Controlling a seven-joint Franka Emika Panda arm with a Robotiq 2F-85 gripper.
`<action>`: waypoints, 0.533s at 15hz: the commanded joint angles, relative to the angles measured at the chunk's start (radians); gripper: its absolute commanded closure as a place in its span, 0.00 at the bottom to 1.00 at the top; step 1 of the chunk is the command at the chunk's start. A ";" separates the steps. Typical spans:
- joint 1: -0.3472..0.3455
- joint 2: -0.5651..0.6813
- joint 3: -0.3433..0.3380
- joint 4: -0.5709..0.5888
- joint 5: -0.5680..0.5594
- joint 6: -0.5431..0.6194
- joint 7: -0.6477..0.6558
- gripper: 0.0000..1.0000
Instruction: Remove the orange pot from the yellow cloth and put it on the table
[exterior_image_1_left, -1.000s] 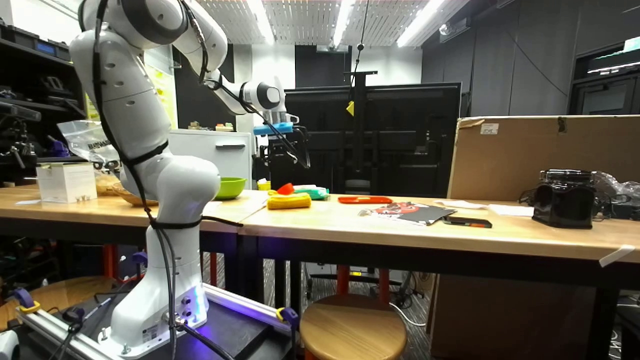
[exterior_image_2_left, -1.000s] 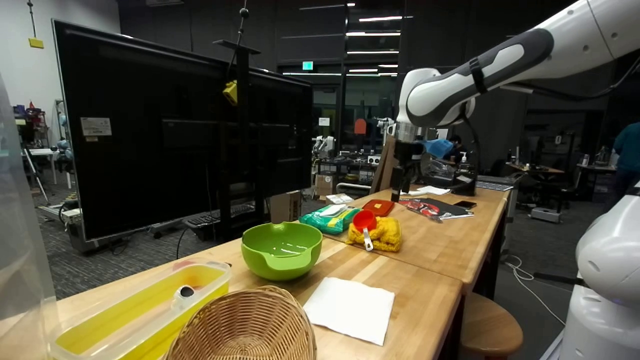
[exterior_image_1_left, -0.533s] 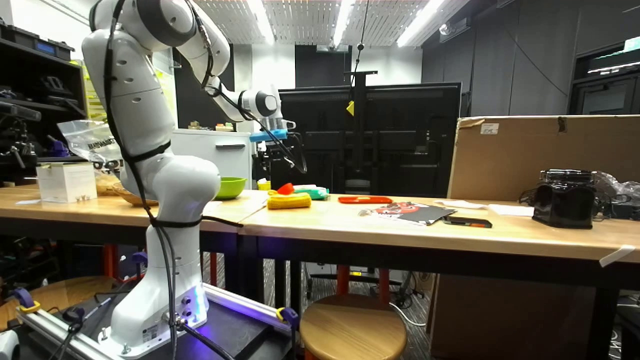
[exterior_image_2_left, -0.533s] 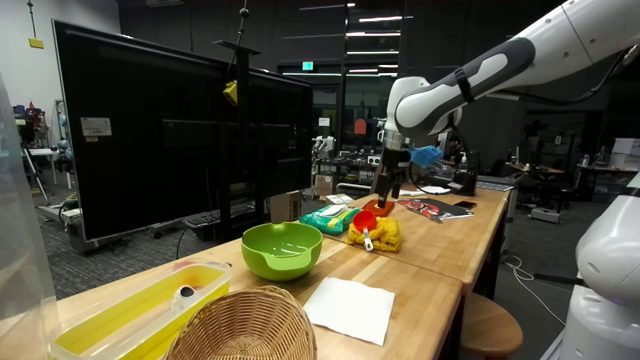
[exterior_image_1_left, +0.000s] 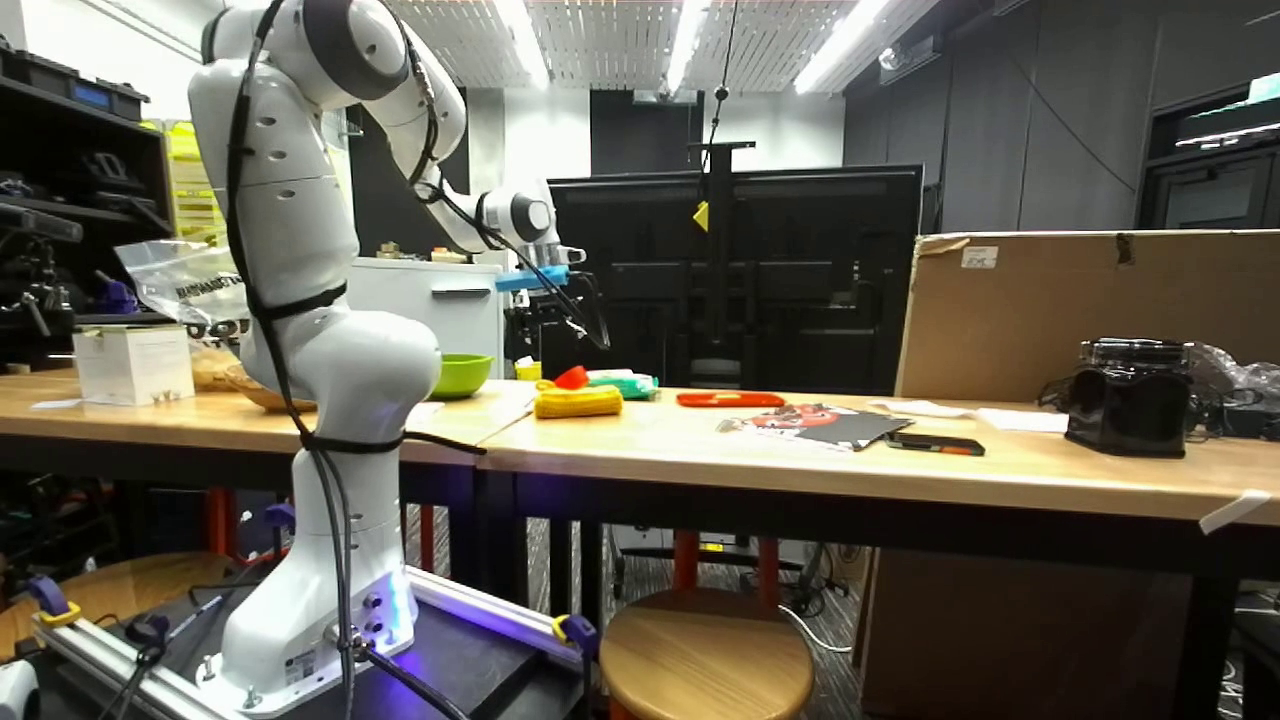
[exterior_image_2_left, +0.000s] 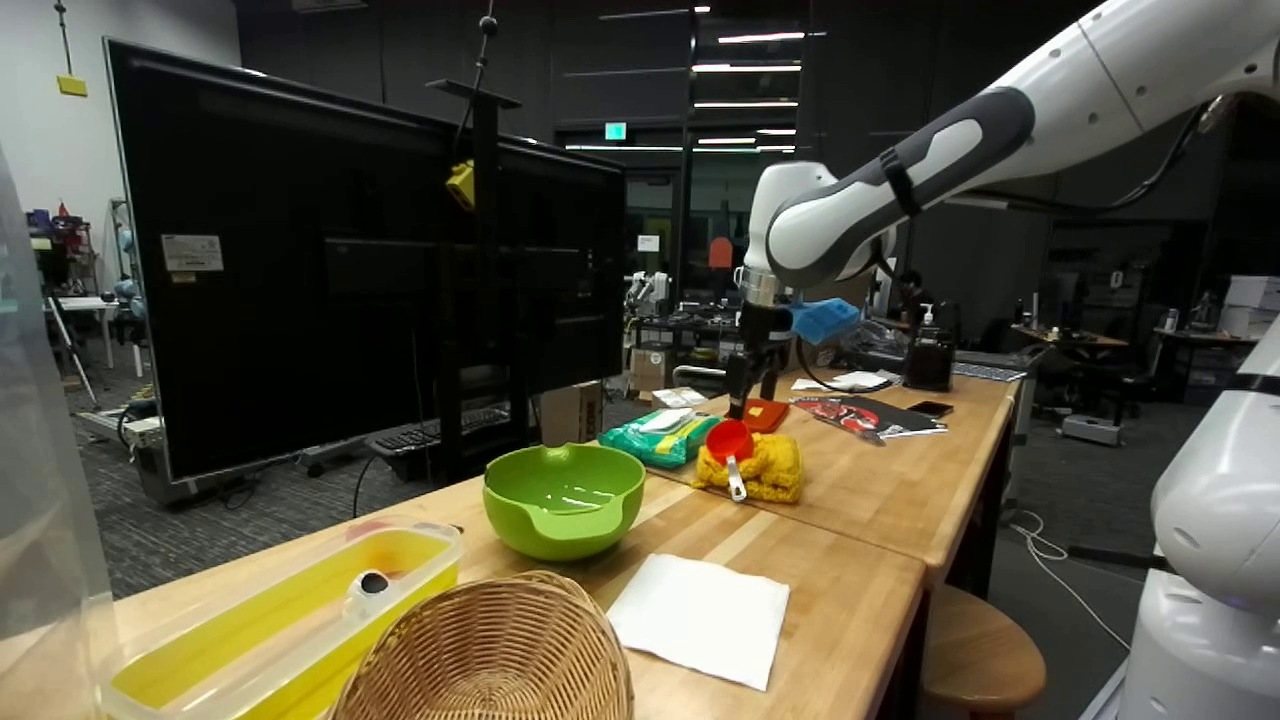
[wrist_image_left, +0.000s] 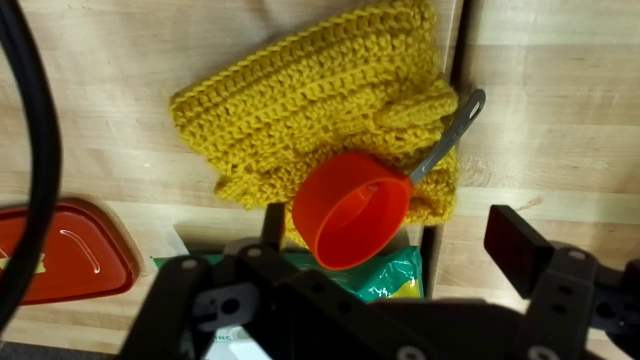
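Strip lights (exterior_image_1_left: 685, 45) glow overhead, the dark floor (exterior_image_2_left: 280, 512) seemingly carpeted

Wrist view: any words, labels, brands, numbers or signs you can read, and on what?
"INC": on the green packet, partly covered by the tool; perhaps part of a longer word.
Handle of the orange pot: marks too small and blurred to read.
Yellow sticker on the flat red item: nothing legible.

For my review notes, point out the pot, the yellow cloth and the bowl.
Pot (wrist_image_left: 357, 220): wrist view, on its inside, within the rim.
Yellow cloth (wrist_image_left: 315, 105): wrist view, middle of its knitted surface.
Bowl (exterior_image_2_left: 560, 534): in an exterior view, on its outer wall.
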 joint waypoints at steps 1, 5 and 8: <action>-0.022 0.042 0.017 0.021 -0.069 0.015 0.084 0.00; -0.035 0.072 0.020 0.017 -0.144 0.017 0.161 0.00; -0.035 0.088 0.021 0.019 -0.175 0.012 0.198 0.00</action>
